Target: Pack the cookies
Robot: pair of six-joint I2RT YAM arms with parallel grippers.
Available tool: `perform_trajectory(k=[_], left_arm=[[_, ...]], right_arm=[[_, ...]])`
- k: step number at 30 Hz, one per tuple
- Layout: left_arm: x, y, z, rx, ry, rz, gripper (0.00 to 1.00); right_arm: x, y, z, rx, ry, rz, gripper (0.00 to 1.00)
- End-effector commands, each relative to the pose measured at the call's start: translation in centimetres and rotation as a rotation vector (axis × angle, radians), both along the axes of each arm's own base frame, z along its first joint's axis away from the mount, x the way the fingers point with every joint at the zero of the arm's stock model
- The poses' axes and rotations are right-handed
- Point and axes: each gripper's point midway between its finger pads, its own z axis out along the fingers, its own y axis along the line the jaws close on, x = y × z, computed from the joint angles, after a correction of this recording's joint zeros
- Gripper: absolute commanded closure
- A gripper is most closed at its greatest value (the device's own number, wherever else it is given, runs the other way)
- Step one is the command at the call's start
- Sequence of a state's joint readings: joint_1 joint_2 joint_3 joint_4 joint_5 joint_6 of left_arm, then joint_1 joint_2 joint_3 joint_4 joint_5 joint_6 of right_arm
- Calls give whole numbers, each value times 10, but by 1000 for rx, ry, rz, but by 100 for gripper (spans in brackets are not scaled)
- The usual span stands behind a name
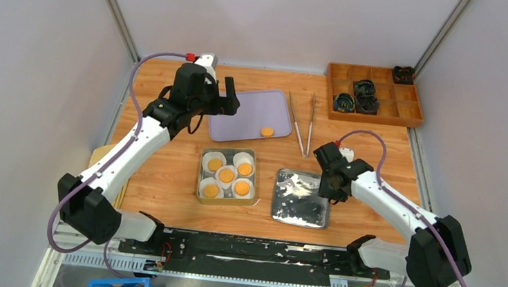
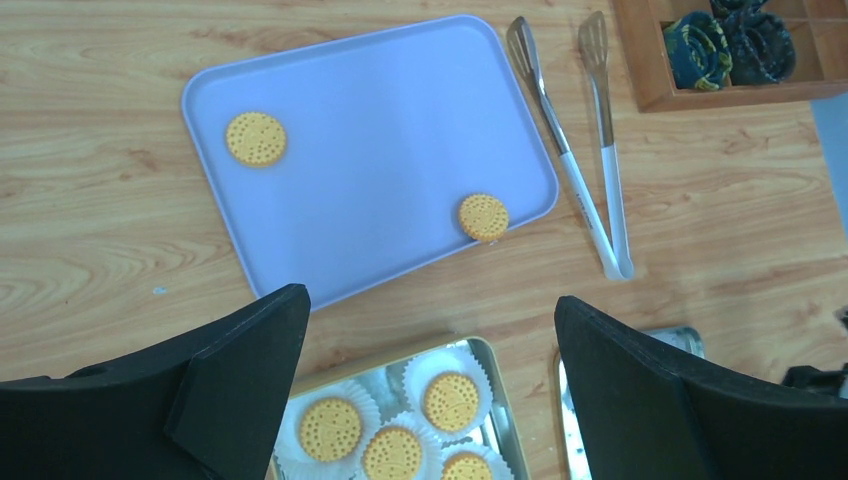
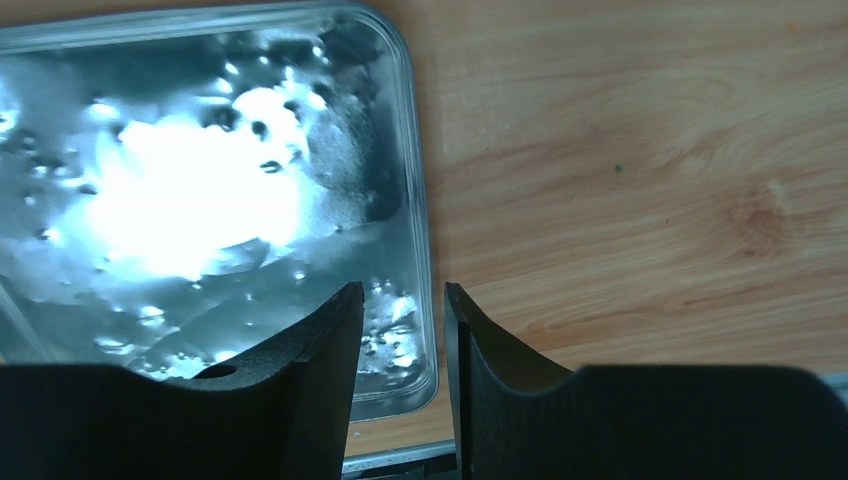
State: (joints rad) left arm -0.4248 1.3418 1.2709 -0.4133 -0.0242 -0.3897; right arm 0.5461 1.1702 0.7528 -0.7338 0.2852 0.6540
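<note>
Two loose cookies lie on the lavender tray (image 2: 380, 150): one near its far left corner (image 2: 256, 138), one at its near right edge (image 2: 484, 216). The top view shows only the latter (image 1: 266, 131). Several more cookies (image 1: 227, 175) sit in white paper liners inside the open tin (image 1: 230, 150), also seen in the left wrist view (image 2: 452, 401). My left gripper (image 2: 430, 300) is open wide and empty, high over the tray's near edge (image 1: 226, 101). My right gripper (image 3: 403, 290) is narrowly open and empty, low over the right rim of the silver lid (image 3: 200, 190).
The lid (image 1: 300, 199) lies right of the tin. Metal tongs (image 1: 303, 123) lie right of the lavender tray, also in the left wrist view (image 2: 585, 160). A wooden compartment box (image 1: 374, 91) holding dark bundles stands at the back right. Walls enclose the table.
</note>
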Motion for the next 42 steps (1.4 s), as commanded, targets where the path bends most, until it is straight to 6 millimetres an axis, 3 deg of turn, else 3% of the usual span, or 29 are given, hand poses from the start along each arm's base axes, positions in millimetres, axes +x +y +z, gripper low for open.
perform_trajectory(k=[1, 8, 13, 15, 18, 21, 24, 29, 33, 37, 42], left_arm=[[-16, 4, 2, 3, -3, -24, 0], [-24, 1, 3, -13, -5, -50, 0], [-25, 2, 3, -17, -6, -50, 0], [-26, 2, 3, -19, -5, -50, 0], [-28, 2, 1, -18, 1, -50, 0], [-29, 2, -1, -18, 8, -56, 0], [-29, 0, 0, -22, 9, -61, 0], [-26, -9, 2, -56, 19, -88, 0], [-23, -33, 2, -131, 44, -170, 0], [-23, -62, 1, -239, 63, -289, 0], [-29, -94, -6, -381, 72, -444, 0]], right_arm=[[-28, -5, -29, -29, 133, -81, 61], [-24, -17, -32, -107, 138, -131, 59], [-28, -14, -48, -112, 184, -127, 61], [-29, -10, -57, -94, 199, -123, 67], [-29, -6, -62, -77, 206, -127, 84], [-23, -3, -55, -56, 170, -126, 92], [-12, -4, -28, -58, 101, -118, 98], [15, -7, 50, -57, -89, -89, 100], [36, 6, 109, 13, -222, -27, 100], [50, 18, 144, 70, -302, 14, 100], [67, 40, 169, 149, -371, 83, 100]])
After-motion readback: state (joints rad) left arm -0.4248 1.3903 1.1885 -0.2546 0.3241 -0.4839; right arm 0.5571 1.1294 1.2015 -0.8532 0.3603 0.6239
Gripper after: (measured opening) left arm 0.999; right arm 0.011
